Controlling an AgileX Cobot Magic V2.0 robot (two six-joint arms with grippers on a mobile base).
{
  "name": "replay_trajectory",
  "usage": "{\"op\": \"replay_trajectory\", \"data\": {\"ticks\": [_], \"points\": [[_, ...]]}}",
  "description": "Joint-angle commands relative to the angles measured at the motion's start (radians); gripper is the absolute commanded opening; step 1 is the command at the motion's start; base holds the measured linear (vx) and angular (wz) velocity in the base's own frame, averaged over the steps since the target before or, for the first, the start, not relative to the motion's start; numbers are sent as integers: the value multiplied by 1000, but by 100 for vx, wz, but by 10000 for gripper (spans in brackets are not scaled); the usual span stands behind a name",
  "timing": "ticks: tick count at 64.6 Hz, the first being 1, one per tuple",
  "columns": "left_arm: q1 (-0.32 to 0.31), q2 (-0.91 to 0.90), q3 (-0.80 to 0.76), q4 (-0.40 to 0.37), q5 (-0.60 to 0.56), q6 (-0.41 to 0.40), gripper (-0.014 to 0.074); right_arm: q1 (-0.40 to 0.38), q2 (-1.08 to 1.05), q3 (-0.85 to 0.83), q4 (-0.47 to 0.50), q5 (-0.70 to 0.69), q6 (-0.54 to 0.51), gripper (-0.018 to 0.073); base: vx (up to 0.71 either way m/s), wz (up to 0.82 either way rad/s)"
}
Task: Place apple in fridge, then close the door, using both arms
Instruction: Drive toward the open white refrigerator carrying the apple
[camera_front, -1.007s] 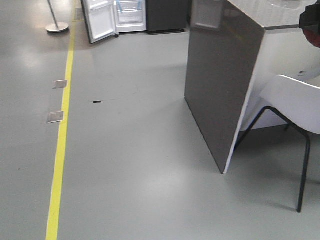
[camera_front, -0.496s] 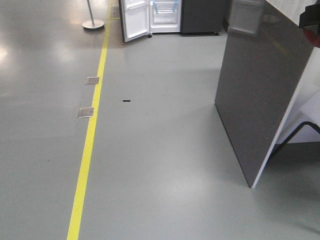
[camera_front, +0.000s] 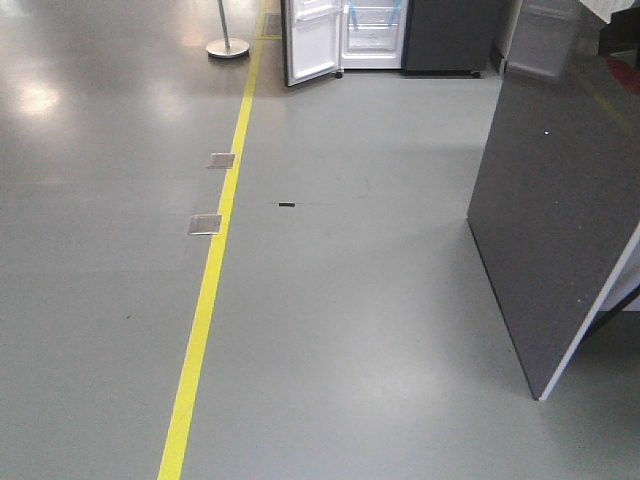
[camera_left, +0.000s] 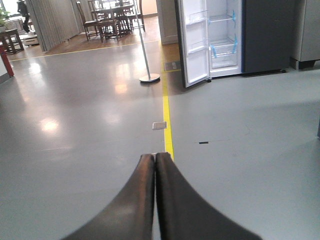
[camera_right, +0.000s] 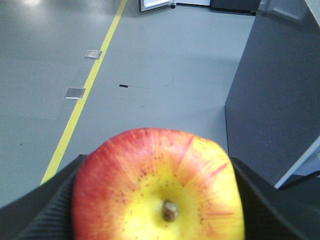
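Floor (camera_front: 380, 300) grey, yellow line (camera_front: 205, 300) toward distant open fridge (camera_front: 374, 40)

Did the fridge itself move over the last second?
No. The fridge and yellow floor line slid right in frame together; the view turned.

No word, brand, number or sign can be read in any view. The fridge (camera_front: 375, 35), its door (camera_front: 312, 40) and the slanted grey board (camera_front: 560, 220) show only plain surfaces.

Three forward-facing views apparently share the far fridge (camera_front: 372, 35).
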Motion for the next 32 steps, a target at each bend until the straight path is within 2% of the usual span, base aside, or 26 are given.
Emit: {"op": "replay_trajectory", "data": {"ticks": [1, 32], "points": [[-7, -15, -17, -9, -69, -4, -6, -4, -27, -30, -3, -78, -7, 149, 8, 14], [-7, -15, -17, -9, -69, -4, -6, -4, -27, -30, -3, -77, -7, 149, 10, 8]]}}
